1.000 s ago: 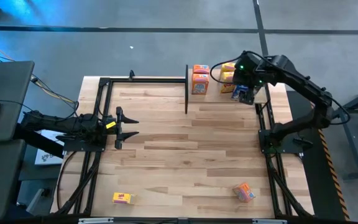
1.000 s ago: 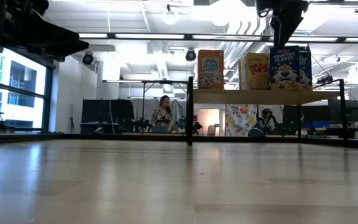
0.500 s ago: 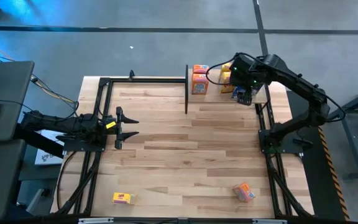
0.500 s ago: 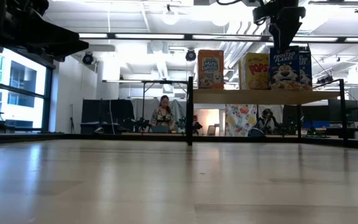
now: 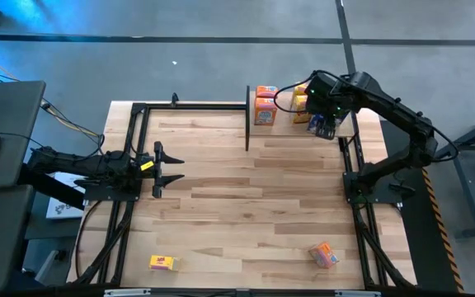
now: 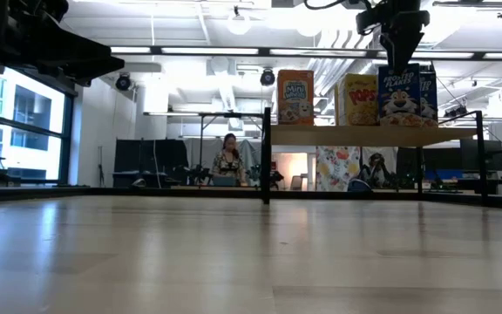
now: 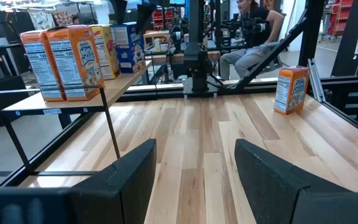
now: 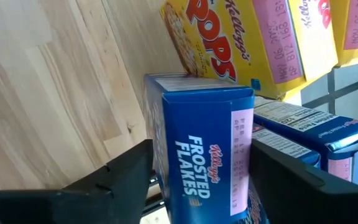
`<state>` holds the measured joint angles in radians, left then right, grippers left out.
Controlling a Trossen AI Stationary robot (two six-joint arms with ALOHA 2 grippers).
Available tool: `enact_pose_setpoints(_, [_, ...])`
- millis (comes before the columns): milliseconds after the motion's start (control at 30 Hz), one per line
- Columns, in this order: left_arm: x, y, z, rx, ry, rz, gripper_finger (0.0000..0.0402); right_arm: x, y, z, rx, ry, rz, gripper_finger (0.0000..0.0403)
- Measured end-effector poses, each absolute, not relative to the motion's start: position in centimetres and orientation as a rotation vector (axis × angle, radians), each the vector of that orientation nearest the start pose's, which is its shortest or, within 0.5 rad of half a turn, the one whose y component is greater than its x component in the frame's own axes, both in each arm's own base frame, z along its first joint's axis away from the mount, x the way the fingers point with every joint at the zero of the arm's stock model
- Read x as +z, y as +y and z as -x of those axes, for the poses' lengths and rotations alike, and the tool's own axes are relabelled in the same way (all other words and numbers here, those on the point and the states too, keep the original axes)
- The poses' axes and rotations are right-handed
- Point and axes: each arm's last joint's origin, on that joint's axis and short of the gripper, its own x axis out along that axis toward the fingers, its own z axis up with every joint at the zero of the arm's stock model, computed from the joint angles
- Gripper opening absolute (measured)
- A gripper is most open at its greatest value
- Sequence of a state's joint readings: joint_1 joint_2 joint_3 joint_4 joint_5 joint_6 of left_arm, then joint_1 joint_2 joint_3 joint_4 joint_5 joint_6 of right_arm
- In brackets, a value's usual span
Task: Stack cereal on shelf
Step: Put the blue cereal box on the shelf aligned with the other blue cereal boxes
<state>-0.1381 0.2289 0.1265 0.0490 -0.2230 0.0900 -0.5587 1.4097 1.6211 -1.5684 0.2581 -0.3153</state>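
Note:
The shelf point(image 6: 356, 135) stands at the table's far right and carries upright cereal boxes: orange ones point(image 5: 265, 105), yellow ones point(image 5: 302, 96) and a blue one point(image 8: 197, 155) at its right end, with another blue box point(image 8: 316, 134) beside it. My right gripper point(image 8: 201, 162) points steeply down over that blue box point(image 6: 399, 96), one finger on either side of its top. My left gripper point(image 5: 176, 169) waits level at the table's left side, open with nothing in it. My right gripper comes from above with its fingers point(image 8: 123, 177) close beside the two broad faces of the blue box at its top end point(image 8: 219, 102), across its short side. I cannot tell whether they touch it. The box stands upright on the shelf.
A yellow cereal box point(image 5: 162, 262) lies near the table's front left. An orange one point(image 5: 324, 254) stands near the front right, seen also in the left wrist view point(image 7: 291, 90). Black frame rails point(image 5: 130, 148) run along the table's left and right sides. A person point(image 6: 228, 161) sits beyond the table.
My right gripper has tipped a little steeper and come slightly down and toward the table's left, so its fingertips now reach the blue box's top. It has kept still over the last half second. The boxes have not moved.

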Motion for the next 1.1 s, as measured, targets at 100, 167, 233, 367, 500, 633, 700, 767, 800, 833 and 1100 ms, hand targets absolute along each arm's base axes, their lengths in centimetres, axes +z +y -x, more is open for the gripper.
enact_pose_setpoints(100, [19.3,-0.9,-10.8,0.082,0.057,-0.100,0.0207,38.1,-12.5,-18.7,-0.459,1.463,0.044,0.0224])
enact_pose_setpoints(167, [19.3,-0.9,-10.8,0.083,0.056,-0.099,0.0207,38.1,-12.5,-18.7,-0.457,1.464,0.046,0.0210])
enact_pose_setpoints(233, [19.3,-0.9,-10.8,0.082,0.056,-0.099,0.0207,38.1,-12.5,-18.7,-0.457,1.464,0.046,0.0199])
enact_pose_setpoints(367, [19.3,-0.9,-10.8,0.082,0.056,-0.100,0.0207,38.1,-12.5,-18.7,-0.454,1.465,0.047,0.0188])
enact_pose_setpoints(500, [19.3,-0.9,-10.8,0.082,0.056,-0.099,0.0207,38.1,-12.5,-18.7,-0.451,1.465,0.049,0.0186])
enact_pose_setpoints(633, [19.3,-0.9,-10.8,0.082,0.056,-0.099,0.0207,38.3,-12.3,-18.4,-0.430,1.458,0.065,0.0186])
enact_pose_setpoints(700, [19.3,-0.9,-10.8,0.082,0.056,-0.099,0.0207,38.5,-12.2,-18.2,-0.419,1.446,0.065,0.0186])
enact_pose_setpoints(767, [19.3,-0.9,-10.8,0.082,0.056,-0.099,0.0207,38.7,-11.9,-17.9,-0.417,1.433,0.073,0.0186])
enact_pose_setpoints(800, [19.3,-0.9,-10.8,0.082,0.056,-0.100,0.0207,38.9,-11.8,-17.7,-0.415,1.425,0.075,0.0186])
enact_pose_setpoints(833, [19.3,-0.9,-10.8,0.082,0.057,-0.100,0.0207,39.1,-11.7,-17.5,-0.416,1.417,0.078,0.0186])
enact_pose_setpoints(1100, [19.3,-0.9,-10.8,0.082,0.056,-0.100,0.0207,40.2,-10.7,-15.9,-0.425,1.363,0.108,0.0186])
